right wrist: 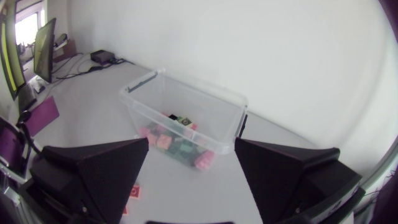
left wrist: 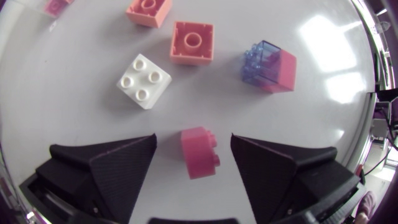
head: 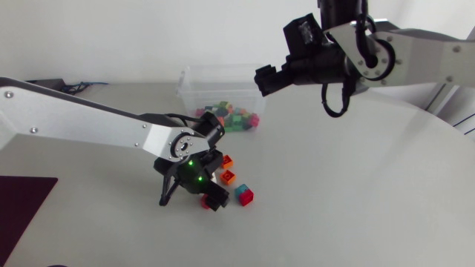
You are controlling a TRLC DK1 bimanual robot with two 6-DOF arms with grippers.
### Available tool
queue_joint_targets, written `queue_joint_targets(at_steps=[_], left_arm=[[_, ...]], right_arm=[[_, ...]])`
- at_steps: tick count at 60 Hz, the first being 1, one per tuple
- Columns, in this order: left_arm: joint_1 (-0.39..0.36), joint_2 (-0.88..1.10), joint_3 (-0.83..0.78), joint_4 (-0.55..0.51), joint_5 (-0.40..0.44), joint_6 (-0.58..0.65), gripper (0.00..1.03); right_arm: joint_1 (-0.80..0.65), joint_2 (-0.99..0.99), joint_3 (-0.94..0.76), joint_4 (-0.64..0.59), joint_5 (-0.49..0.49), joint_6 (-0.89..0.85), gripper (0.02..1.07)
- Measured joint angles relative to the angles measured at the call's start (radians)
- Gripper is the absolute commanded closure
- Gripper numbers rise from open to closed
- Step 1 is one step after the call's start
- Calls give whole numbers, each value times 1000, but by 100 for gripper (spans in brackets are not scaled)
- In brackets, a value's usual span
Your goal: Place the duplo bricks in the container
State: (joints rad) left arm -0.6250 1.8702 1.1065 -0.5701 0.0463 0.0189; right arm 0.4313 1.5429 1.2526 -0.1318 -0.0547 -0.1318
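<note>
A pink duplo brick (left wrist: pixel 200 152) lies on its side on the table between the fingers of my left gripper (left wrist: pixel 193 142), with a gap on each side; the gripper is open and low over the table (head: pixel 210 197). Ahead of it lie a white brick (left wrist: pixel 144 81), two orange bricks (left wrist: pixel 193 42) (left wrist: pixel 149 9) and a clear blue-and-pink brick (left wrist: pixel 269 66). The clear plastic container (head: pixel 194 80) stands at the back and holds several coloured bricks (right wrist: pixel 177 144). My right gripper (head: pixel 266 78) hangs open and empty high over the table, in front of the container and to its right.
In the head view the loose bricks by the left gripper show as two orange ones (head: pixel 228 169) and a teal-and-red one (head: pixel 244 195). A dark red mat (head: pixel 18 204) lies at the table's left edge.
</note>
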Motion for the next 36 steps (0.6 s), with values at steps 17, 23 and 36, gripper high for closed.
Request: queue_joint_targets(at_steps=[17,23,36], left_arm=[[0,14,0,0,-12,-20,67],[0,14,0,0,-19,-20,72],[0,-23,0,-40,-21,-18,73]], right_arm=[[13,-139,-174,-85,-1,-37,10],[27,-151,-214,-136,-1,-49,10],[109,-156,-253,-289,-27,-56,10]])
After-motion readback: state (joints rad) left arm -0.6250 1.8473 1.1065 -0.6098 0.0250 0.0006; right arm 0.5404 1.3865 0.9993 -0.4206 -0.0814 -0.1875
